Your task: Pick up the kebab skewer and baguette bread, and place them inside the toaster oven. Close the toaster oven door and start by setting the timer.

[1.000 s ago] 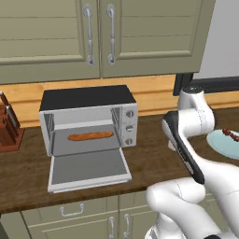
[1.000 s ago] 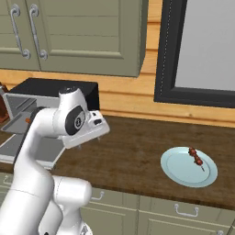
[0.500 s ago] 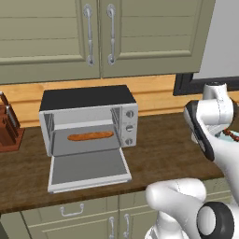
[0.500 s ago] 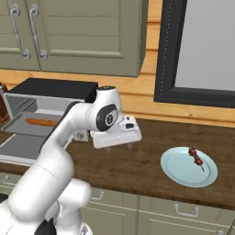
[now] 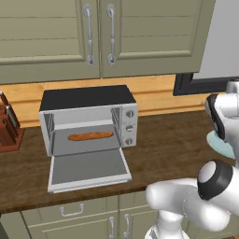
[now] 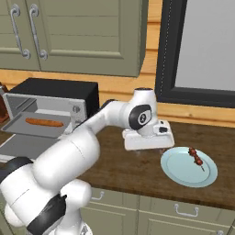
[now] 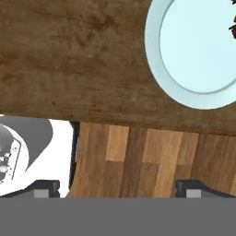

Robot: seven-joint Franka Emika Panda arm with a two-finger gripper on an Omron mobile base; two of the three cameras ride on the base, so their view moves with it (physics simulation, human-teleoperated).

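Observation:
The baguette bread (image 5: 91, 136) lies inside the toaster oven (image 5: 88, 100), also seen from the right base view as the loaf (image 6: 44, 122) in the silver box (image 6: 53, 98). The toaster oven door (image 5: 88, 170) hangs open and flat. On a pale blue plate (image 6: 183, 172) at the right lies the kebab skewer (image 6: 197, 157). My gripper (image 6: 148, 146) hovers over the counter just left of the plate, pointing down. In the hand view its fingertips (image 7: 46, 186) stand wide apart, open and empty, with the plate (image 7: 193, 55) at upper right and the skewer's end (image 7: 233, 23) at the edge.
A knife block (image 5: 7, 128) stands left of the oven. Wall cabinets (image 5: 98, 32) hang above it. A dark-framed window (image 6: 197, 50) sits behind the plate. The counter's front edge (image 7: 138, 120) runs just below the plate in the hand view.
The arm has swung right, away from the oven, and the gripper now hangs beside the plate with the skewer. The baguette and the oven door have not moved.

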